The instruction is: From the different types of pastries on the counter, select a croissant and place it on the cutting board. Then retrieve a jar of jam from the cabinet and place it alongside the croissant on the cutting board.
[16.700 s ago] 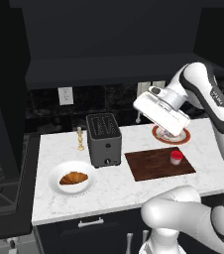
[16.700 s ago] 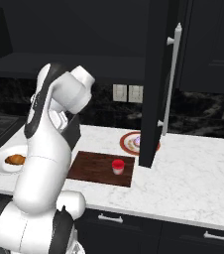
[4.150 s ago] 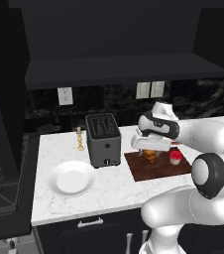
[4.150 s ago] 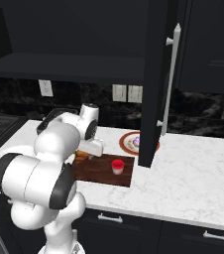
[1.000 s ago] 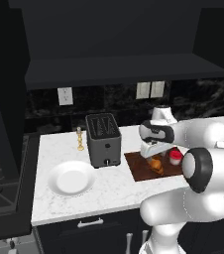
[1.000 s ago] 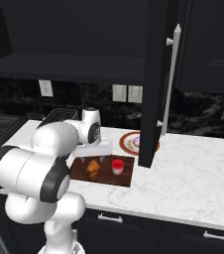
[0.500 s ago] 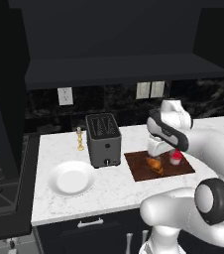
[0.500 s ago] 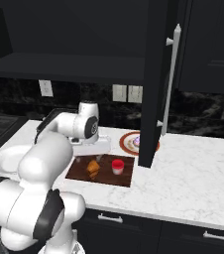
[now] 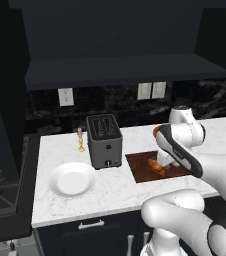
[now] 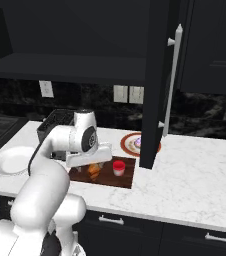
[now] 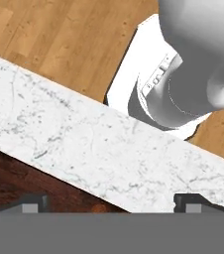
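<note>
The golden-brown croissant [image 9: 156, 166] [image 10: 93, 172] lies on the dark reddish-brown cutting board [image 9: 139, 169] [image 10: 125, 178]. The red-lidded jar of jam [image 10: 118, 167] stands upright on the same board, just right of the croissant. My gripper [image 10: 92, 164] [image 11: 109, 202] is down at the croissant, open, with the croissant still between its widely spread fingertips [image 11: 32, 201]. The hand view looks past the board's corner [image 11: 15, 183] over the marble counter [image 11: 99, 144]. In the left base view my forearm hides the jar. The purple-frosted pastry [image 10: 137, 142] sits on an orange-rimmed plate.
A dark toaster [image 9: 104, 140] stands left of the board, with a bare white plate [image 9: 72, 179] in front of it and a small brass candlestick [image 9: 80, 140] beside it. The tall open cabinet door [image 10: 152, 85] hangs just right of the board.
The croissant went from the white plate to the cutting board. Over the last second my gripper has let go of it, and the arm has swung.
</note>
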Motion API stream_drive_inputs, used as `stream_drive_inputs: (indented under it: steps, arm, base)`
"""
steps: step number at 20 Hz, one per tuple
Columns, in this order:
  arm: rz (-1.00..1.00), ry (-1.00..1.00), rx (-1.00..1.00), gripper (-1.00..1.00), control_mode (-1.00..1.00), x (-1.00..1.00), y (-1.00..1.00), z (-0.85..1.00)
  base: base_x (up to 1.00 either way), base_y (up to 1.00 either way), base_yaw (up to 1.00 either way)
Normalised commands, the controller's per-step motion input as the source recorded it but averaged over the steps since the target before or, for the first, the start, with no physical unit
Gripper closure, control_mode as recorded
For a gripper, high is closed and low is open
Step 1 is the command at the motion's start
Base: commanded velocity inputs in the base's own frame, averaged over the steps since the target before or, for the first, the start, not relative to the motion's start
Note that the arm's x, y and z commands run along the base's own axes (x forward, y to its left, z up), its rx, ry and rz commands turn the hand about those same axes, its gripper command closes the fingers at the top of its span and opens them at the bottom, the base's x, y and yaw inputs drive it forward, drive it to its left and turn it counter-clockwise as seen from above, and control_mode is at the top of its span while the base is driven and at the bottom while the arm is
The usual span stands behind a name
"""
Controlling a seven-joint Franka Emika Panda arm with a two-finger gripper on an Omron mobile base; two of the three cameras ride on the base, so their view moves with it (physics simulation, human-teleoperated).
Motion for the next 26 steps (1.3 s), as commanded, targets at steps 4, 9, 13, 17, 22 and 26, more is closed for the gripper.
stream_drive_inputs:
  steps: [4,9,13,17,22,26]
  arm:
    - [0.12,-0.20,-0.02,-1.00,-1.00,-0.17,-0.61,-0.02]
    - [0.07,-0.09,0.04,-1.00,-1.00,-0.36,-0.86,-0.03]
    - [0.05,-0.06,0.08,-1.00,-1.00,-0.36,-0.91,-0.04]
    - [0.04,-0.03,0.13,-1.00,-1.00,-0.62,-0.94,-0.09]
    - [0.01,0.00,0.00,-1.00,-1.00,-0.37,-0.40,-0.37]
    - [0.00,0.13,-0.06,-1.00,-1.00,-0.37,-0.18,-0.58]
  base:
    - [0.00,0.00,0.00]
    - [0.00,0.00,0.00]
    - [0.00,0.00,0.00]
    - [0.00,0.00,0.00]
    - [0.00,0.00,0.00]
    - [0.00,0.00,0.00]
